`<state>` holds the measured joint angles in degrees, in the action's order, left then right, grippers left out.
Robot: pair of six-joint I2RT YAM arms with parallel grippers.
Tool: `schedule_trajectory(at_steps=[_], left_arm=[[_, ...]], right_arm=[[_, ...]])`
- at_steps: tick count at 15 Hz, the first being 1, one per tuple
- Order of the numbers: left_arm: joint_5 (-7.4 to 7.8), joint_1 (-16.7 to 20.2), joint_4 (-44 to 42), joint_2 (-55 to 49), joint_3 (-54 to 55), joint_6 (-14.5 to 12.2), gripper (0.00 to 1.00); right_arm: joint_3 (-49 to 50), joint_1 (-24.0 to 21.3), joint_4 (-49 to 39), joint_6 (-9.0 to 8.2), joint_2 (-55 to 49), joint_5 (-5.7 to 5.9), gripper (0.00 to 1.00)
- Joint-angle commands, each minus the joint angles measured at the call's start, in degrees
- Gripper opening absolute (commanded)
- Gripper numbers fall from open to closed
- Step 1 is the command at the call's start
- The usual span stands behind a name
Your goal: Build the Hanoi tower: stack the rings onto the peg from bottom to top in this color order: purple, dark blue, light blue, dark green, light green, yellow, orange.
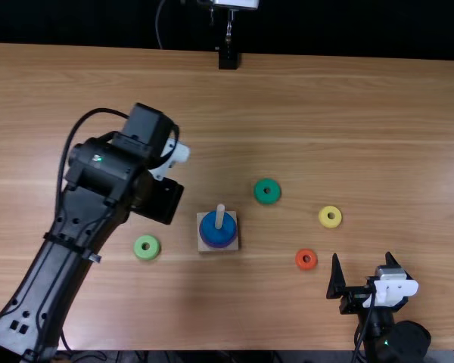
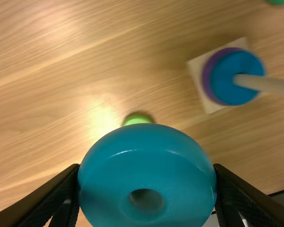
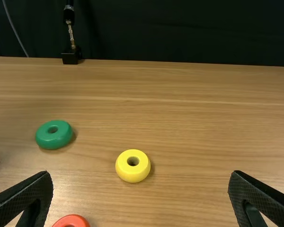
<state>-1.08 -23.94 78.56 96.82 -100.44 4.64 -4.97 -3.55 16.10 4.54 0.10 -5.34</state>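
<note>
The left pincer (image 2: 146, 165) has the light blue ring (image 2: 146, 208) squeezed by its two sides, with the flat face and the hole turned to the wrist camera. Seen from above, the peg (image 1: 220, 215) is to the right of that pincer and a little closer to the near edge of the worktop (image 1: 408, 151). It stands straight up from its square base (image 1: 235, 218), with the dark blue ring (image 1: 218, 237) on top of the purple ring (image 2: 207, 78). The left arm (image 1: 76, 219) is the nearer one, so I think it should go sideways, get the hole right over the stick, then go down. The right pincer (image 3: 141, 175) is wide apart and has nothing in it (its turn may come later, with the yellow ring (image 3: 133, 166)). From above, the left arm covers its own finger ends, but they are well above the worktop. In the left wrist view, the blue ring hides most of the light green ring (image 2: 138, 118), and the dark green ring (image 2: 279, 2) is cut off at a corner.
</note>
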Motion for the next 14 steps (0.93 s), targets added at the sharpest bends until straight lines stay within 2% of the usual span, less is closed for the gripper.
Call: schedule_trajectory(at_steps=[1, 5, 10, 12, 14], left_arm=[[0.24, -2.2, 0.2, 1.9, -3.4, 4.1, 0.0], [0.13, -7.2, 0.2, 6.0, -9.2, 7.9, 0.0], [0.13, -10.7, 2.0, 9.7, -13.8, 9.0, 0.0], [0.03, -11.7, 2.1, 10.1, -14.3, 10.8, 0.0], [0.03, -13.1, 2.1, 10.4, -14.3, 11.2, 0.0]], right_arm=[[4.1, -0.8, 4.4, -0.42, -0.1, -0.77, 1.0], [4.1, -0.8, 4.4, -0.32, -0.1, -0.88, 1.0], [4.1, -0.8, 4.4, -0.32, -0.1, -0.77, 1.0], [4.1, -0.8, 4.4, -0.32, -0.1, -0.77, 1.0], [4.1, -0.8, 4.4, -0.32, -0.1, -0.77, 1.0]])
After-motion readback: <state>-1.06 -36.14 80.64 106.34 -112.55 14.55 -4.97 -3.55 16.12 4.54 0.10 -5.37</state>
